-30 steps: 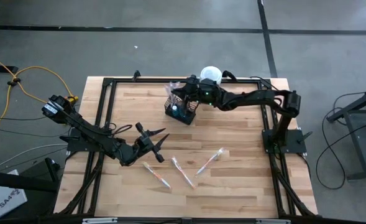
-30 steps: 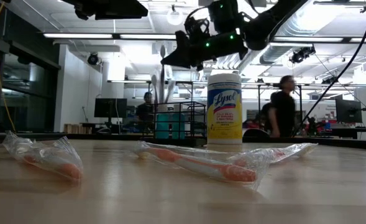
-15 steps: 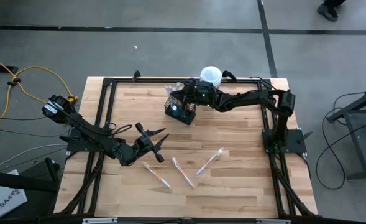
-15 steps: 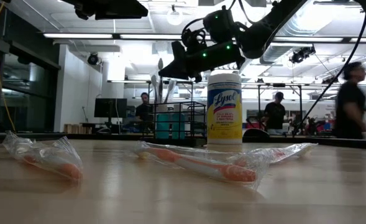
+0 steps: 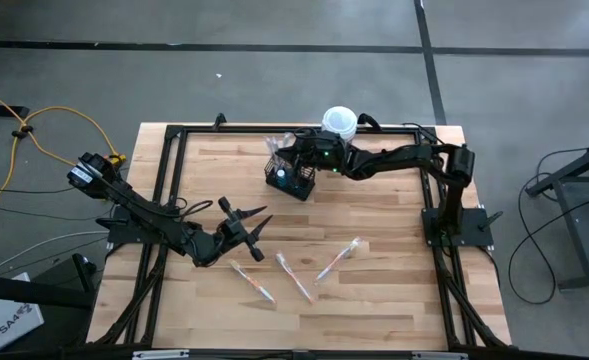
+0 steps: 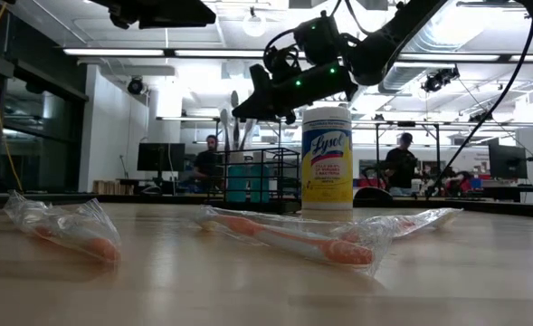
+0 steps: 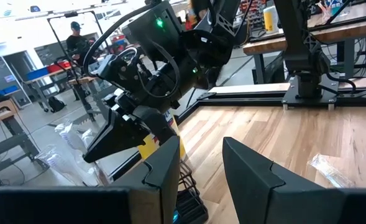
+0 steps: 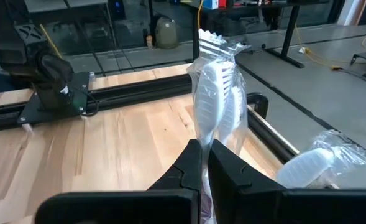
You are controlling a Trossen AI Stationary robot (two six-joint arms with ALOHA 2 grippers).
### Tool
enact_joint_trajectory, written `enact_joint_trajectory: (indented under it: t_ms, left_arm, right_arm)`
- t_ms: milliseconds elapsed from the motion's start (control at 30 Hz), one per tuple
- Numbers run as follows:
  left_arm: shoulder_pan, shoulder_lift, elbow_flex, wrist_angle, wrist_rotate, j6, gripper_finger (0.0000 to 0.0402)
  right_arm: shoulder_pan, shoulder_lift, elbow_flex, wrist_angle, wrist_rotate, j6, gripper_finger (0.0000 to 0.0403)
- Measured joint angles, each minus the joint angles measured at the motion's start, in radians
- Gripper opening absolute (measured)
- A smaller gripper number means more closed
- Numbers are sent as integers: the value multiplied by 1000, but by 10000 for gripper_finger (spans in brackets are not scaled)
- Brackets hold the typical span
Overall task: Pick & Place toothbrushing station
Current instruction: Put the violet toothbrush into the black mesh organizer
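The black wire basket stands at the table's far middle, with wrapped brushes sticking up out of it. Just above it, my right gripper is shut on a pale toothbrush in a clear wrapper, held upright. Three more wrapped toothbrushes lie flat on the near half of the table. My left gripper hovers open left of them, with nothing between its fingers. My right gripper pinches the wrapped toothbrush between its two fingers, on the stem just below the head. The fingers come about level from the table's right and lie across the brush. The brush stands upright, head up; its lower end is hidden behind the fingers.
A yellow-labelled canister with a white lid stands just right of and behind the basket, close to my right arm. A black frame runs round the table. People move in the room beyond.
My right gripper has sunk a little toward the basket and tipped slightly downward, carrying the upright wrapped toothbrush with it. It has stayed shut on the brush.
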State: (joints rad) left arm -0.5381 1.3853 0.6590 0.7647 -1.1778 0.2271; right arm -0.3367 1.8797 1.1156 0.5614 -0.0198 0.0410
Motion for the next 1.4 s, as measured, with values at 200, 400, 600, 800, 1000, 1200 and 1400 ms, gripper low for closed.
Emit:
enact_joint_trajectory:
  t_ms: [200,400,600,800,1000,1200,1400]
  left_arm:
    - [-1,0,0,0,4,-15,116]
    - [-2,0,0,1,4,-16,116]
    - [-2,0,1,3,3,-12,116]
    - [-2,0,1,3,3,-11,116]
    - [-2,0,1,3,2,-11,116]
    - [-2,0,1,3,2,-10,116]
    - [-4,0,1,3,2,-10,116]
  right_arm:
    - [-5,75,0,73,-5,40,7]
    - [-6,89,0,91,-11,42,21]
    - [-6,89,0,101,-7,42,42]
    - [-3,89,0,101,-8,42,65]
    - [-4,83,-1,96,-13,40,85]
    - [-4,80,-1,89,-16,38,98]
    - [-4,80,-1,83,-17,38,106]
